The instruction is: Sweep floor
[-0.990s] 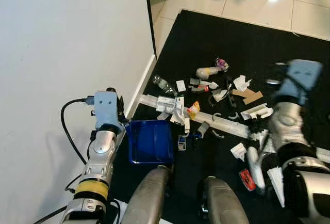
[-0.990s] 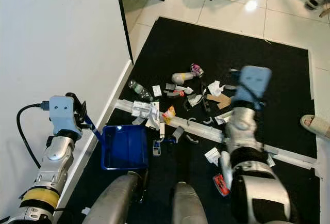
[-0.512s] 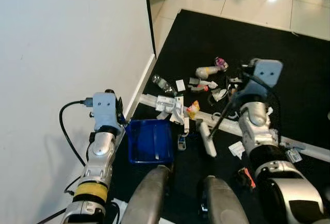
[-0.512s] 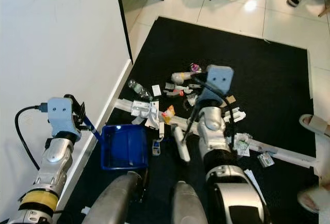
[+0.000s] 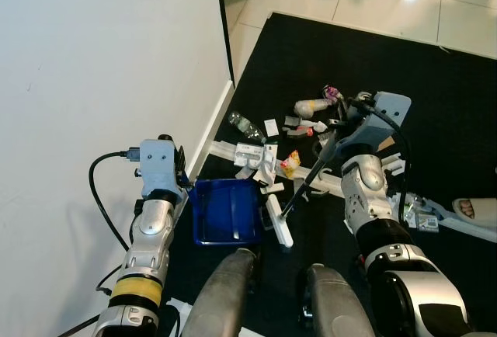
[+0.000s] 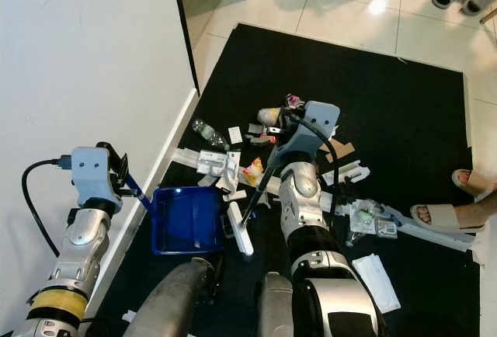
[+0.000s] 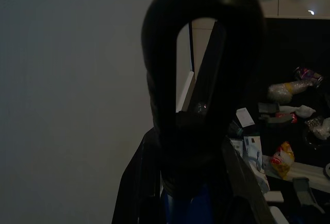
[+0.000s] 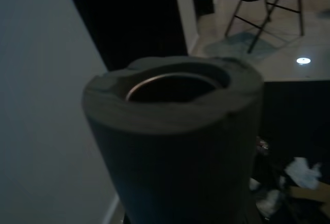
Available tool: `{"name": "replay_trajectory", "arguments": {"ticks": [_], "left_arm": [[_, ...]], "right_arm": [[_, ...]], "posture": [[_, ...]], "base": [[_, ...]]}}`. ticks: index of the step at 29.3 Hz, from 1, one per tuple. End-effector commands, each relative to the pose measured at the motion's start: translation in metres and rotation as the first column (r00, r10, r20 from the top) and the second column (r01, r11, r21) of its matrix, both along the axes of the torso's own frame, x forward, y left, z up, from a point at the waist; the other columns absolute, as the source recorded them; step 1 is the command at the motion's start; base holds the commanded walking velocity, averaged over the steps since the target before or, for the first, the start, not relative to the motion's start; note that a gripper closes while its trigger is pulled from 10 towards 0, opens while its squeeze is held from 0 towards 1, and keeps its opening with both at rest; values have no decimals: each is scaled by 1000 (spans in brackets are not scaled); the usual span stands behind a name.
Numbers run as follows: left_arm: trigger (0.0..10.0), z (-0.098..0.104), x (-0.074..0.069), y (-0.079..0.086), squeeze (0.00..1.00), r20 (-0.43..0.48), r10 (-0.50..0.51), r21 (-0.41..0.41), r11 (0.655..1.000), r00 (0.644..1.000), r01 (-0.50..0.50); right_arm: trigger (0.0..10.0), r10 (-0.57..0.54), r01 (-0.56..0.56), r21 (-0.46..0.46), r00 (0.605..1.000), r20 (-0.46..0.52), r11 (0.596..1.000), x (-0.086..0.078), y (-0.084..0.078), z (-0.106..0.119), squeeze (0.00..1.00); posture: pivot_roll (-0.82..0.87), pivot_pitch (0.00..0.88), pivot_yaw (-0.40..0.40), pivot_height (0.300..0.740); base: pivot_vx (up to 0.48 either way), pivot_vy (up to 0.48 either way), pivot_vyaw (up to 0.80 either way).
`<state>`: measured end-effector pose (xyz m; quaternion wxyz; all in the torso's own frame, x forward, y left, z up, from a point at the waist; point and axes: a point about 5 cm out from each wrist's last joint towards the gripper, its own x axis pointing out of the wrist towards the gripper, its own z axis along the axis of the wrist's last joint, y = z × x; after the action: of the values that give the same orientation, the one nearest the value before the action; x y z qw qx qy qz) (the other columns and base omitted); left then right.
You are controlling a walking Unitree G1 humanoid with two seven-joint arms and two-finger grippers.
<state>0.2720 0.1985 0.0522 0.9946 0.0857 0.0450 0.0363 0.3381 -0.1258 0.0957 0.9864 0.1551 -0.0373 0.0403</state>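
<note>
Broom (image 6: pixel 242 232), white flat head at the dustpan's open lip, slants on a dark pole up into the right gripper (image 5: pixel 338 123), shut round it. Blue plastic dustpan (image 5: pixel 227 211) lies on the black mat (image 6: pixel 373 81) by the wall's (image 5: pixel 101 57) white skirting, its handle clamped in the left gripper (image 5: pixel 180 168). Crumpled litter (image 5: pixel 299 131) spreads behind; bare mat and glossy tiles (image 6: pixel 342 11) beyond, a sandalled foot (image 6: pixel 443 214) at the right edge.

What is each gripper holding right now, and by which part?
The left gripper holds the blue dustpan by the top of its handle. The right gripper holds the broom by the upper end of its stick.
</note>
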Motion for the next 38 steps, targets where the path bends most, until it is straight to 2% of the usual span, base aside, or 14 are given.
{"name": "replay_trajectory", "arguments": {"ticks": [1,13,17,20,21,23,25,29,34,35,38], "left_arm": [[10000,-16,-10,4,0,-87,8,21,1000,996,-6],[10000,-17,-7,0,0,-96,-6,18,1000,995,7],[10000,-18,-7,-1,0,-97,-8,17,1000,995,10],[10000,-18,-6,-2,0,-99,-11,14,1000,995,12],[10000,-18,-6,-3,0,-100,-12,14,1000,995,13],[10000,-19,-6,-4,0,-100,-13,12,1000,995,14],[10000,-19,-5,-5,0,-101,-14,10,1000,995,15],[10000,-19,-5,-5,0,-103,-16,10,1000,995,17],[10000,-19,-4,-4,0,-103,-14,11,1000,995,15],[10000,-20,-5,-3,0,-104,-11,13,1000,994,13],[10000,-20,-6,-1,0,-105,-7,16,1000,994,9]], "right_arm": [[10000,37,-38,41,999,24,998,-2,7,4,0],[10000,140,-165,112,969,201,980,-7,19,51,0],[10000,129,-152,89,967,218,984,-12,13,57,0],[10000,48,-39,-48,977,209,998,-17,-7,54,0],[10000,15,7,-108,980,199,994,-18,-17,52,0],[10000,-40,71,-168,982,183,983,-20,-31,49,0],[10000,-89,128,-215,980,180,968,-21,-47,50,0],[10000,-205,264,-357,959,194,896,-18,-92,56,0],[10000,-233,292,-384,953,194,876,-16,-107,59,0],[10000,-247,305,-415,951,187,857,-15,-114,59,0],[10000,-254,304,-443,952,169,843,-13,-115,55,0]], "posture": [[27,208,4,740],[8,199,13,740],[-2,197,11,740],[-12,198,9,740],[-12,198,9,740],[-19,198,8,740],[-21,198,8,740],[-24,197,8,740],[-22,197,8,740],[-21,197,8,740],[-12,204,6,740]], "base": [[0,0,0],[0,0,0],[0,0,0],[0,0,0],[0,0,0],[0,0,0],[0,0,0],[0,0,0],[0,0,0],[0,0,0],[0,0,0]]}}
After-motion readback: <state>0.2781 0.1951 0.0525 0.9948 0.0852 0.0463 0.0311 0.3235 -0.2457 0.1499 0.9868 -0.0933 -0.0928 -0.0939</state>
